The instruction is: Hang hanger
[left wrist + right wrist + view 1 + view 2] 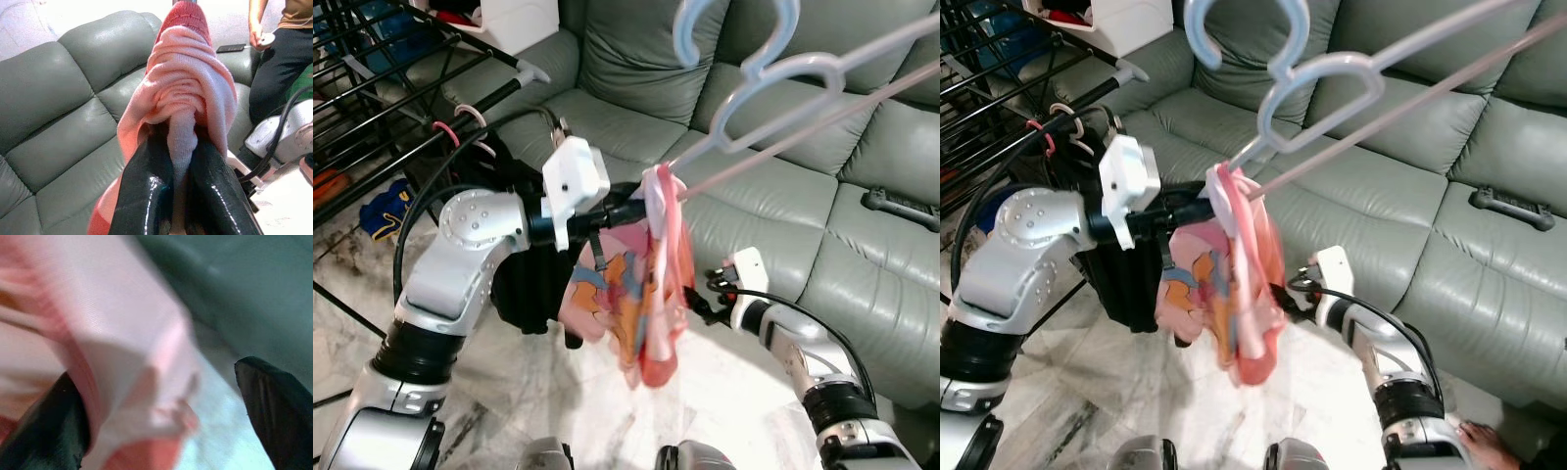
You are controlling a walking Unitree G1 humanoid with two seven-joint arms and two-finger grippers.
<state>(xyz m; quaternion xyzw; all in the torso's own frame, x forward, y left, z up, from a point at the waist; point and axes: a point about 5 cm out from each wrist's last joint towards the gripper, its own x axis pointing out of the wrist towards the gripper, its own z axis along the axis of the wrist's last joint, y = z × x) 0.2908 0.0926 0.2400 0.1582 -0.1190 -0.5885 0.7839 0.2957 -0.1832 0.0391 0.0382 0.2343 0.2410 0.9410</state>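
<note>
A pale blue hanger [773, 73] is tilted in the air close to my head, its hook up and its long arms running to the upper right. A pink patterned garment [651, 284] hangs bunched from its lower end. My left gripper [641, 208] is shut on the top of this garment right at the hanger's end; in the left wrist view its black fingers [142, 191] pinch pink fabric [186, 93]. My right gripper [700, 299] sits lower, beside the garment's right edge, open. In the right wrist view pink cloth [127, 362] lies between its spread fingers [274, 401].
A grey-green sofa [783, 206] fills the background, with a black controller [901, 208] on its seat. A black drying rack [372, 88] with pink hanger hooks [460, 122] and a black garment [524, 284] stands at my left. A person [283, 49] stands by the sofa.
</note>
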